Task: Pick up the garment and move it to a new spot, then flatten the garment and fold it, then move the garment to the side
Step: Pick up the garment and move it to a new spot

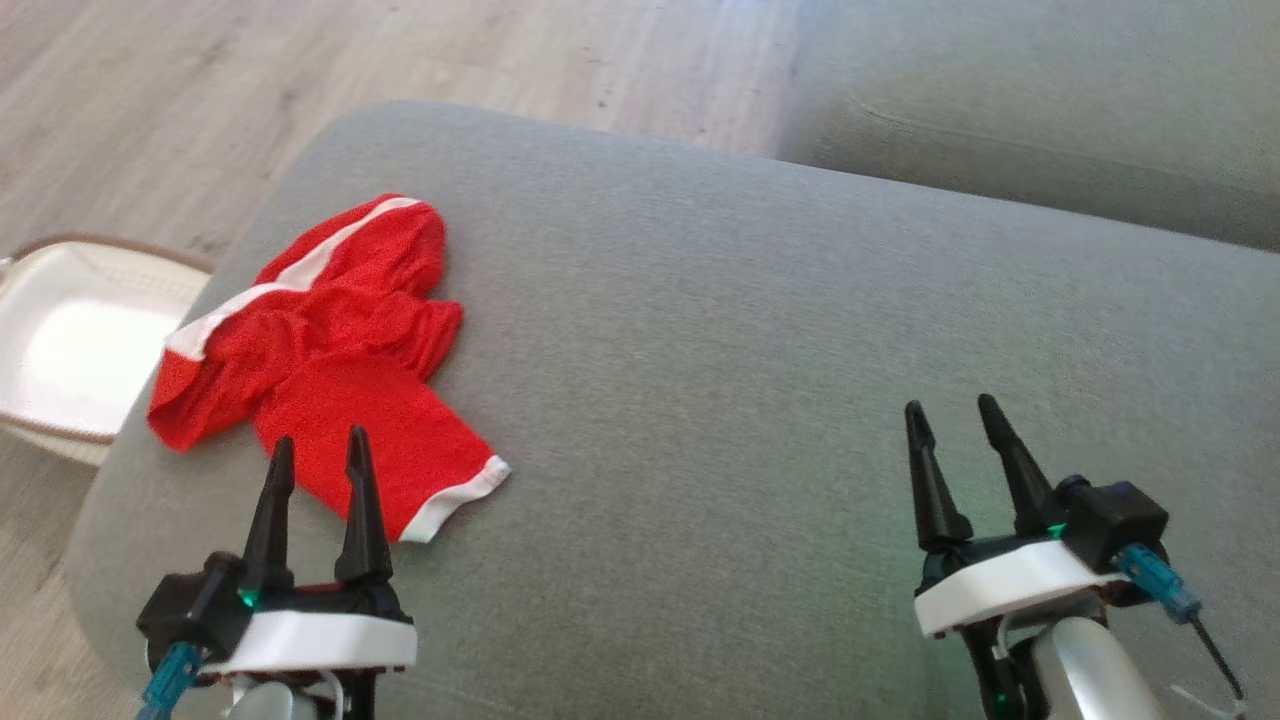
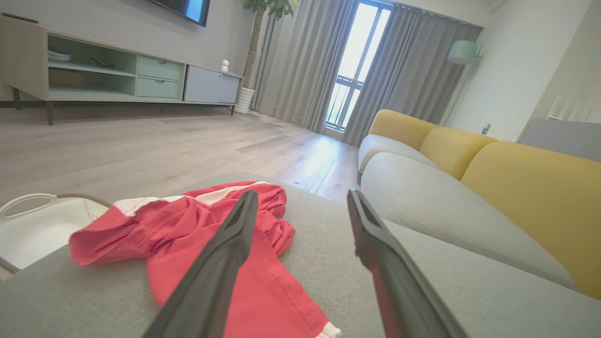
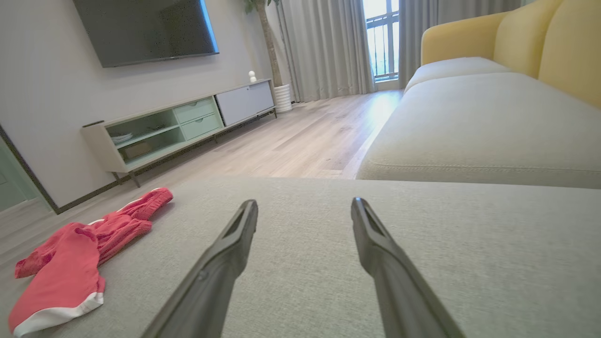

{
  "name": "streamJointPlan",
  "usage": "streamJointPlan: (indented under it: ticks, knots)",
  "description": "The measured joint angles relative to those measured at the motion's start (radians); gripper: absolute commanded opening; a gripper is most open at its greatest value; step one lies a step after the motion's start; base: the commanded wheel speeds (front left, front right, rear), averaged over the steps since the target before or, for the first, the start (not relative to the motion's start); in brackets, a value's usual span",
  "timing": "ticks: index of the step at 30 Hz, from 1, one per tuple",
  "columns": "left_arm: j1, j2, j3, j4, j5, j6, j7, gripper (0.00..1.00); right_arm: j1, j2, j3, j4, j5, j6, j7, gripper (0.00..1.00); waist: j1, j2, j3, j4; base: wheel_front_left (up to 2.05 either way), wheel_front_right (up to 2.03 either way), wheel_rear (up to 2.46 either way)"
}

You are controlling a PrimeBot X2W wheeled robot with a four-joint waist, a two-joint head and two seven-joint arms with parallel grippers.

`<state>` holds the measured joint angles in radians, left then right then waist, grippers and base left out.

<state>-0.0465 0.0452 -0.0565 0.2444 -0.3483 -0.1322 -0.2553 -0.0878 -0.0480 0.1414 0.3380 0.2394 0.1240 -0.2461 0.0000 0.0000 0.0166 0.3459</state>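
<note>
**A:** Where is the red garment [image 1: 330, 370] lying?

**B:** On the grey sofa cushion [image 1: 750, 300], at its left end, crumpled and close to the edge.

**A:** Which way does it run?

**B:** In the head view its long axis goes from the far side toward the robot, leaning a little to the right. The near end is a flat panel with a white hem [image 1: 455, 500], and that hem points at the robot and to the right. The far end is bunched up, with a white stripe [image 1: 300, 270] running slantwise along its left side.

**A:** And the left hand [image 1: 320, 437]?

**B:** It is spread wide with nothing between its fingers. From the head view its tips sit over the garment's near panel. In the left wrist view the left finger [image 2: 227, 253] crosses the red cloth. Whether it touches the fabric, I cannot tell.

**A:** The right hand [image 1: 948, 402]?

**B:** Also spread wide and holding nothing. It is over bare cushion, well apart from the garment, with its fingers pointing away from the robot.

**A:** Any containers?

**B:** A white laundry basket [image 1: 70, 340] with a brown rim stands on the wooden floor [image 1: 150, 100]. It is just beside the cushion's left end and near the garment. Its pale inner bottom shows, and part of it is cut off by the view's edge.
</note>
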Motion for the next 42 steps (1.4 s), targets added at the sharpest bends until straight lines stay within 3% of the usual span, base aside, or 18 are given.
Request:
streamJointPlan:
  ticks: [7, 12, 23, 29, 36, 42]
  knots:
    - [0.013, 0.0, 0.022, -0.005, 0.008, 0.0, 0.0, 1.0, 0.0, 0.0, 0.045, 0.011, 0.007, 0.0, 0.001, 1.0, -0.0001, 0.0, -0.016, 0.068, 0.0, 0.0, 0.0]
    - [0.017, 0.0, 0.028, -0.007, 0.008, 0.0, 0.0, 1.0, 0.0, 0.0, 0.049, 0.011, 0.007, 0.0, 0.001, 1.0, -0.0001, 0.0, -0.019, 0.081, 0.0, 0.0, 0.0]
    - [-0.009, 0.0, 0.109, 0.028, 0.034, 0.01, 0.0, 1.0, -0.005, 0.0, 0.065, -0.036, -0.043, 0.0, 0.016, 1.0, 0.0, 0.0, 0.046, 0.047, 0.0, 0.0, 0.0]
    - [-0.168, 0.045, 0.161, 0.147, 0.045, 0.036, 0.008, 1.0, -0.043, -0.001, 0.052, -0.141, -0.112, 0.0, 0.059, 1.0, 0.0002, 0.0, 0.139, 0.007, 0.0, 0.0, 0.0]
    - [-0.416, 0.142, 0.15, 0.367, 0.052, 0.031, 0.171, 1.0, -0.067, -0.021, 0.012, -0.265, -0.145, 0.0, 0.112, 1.0, 0.0003, 0.0, 0.242, -0.019, 0.0, 0.0, 0.0]
    - [-0.544, 0.191, 0.088, 0.587, 0.052, 0.015, 0.353, 1.0, -0.07, -0.038, 0.011, -0.326, -0.156, 0.0, 0.151, 1.0, 0.0003, 0.0, 0.309, -0.04, 0.0, 0.0, 0.0]
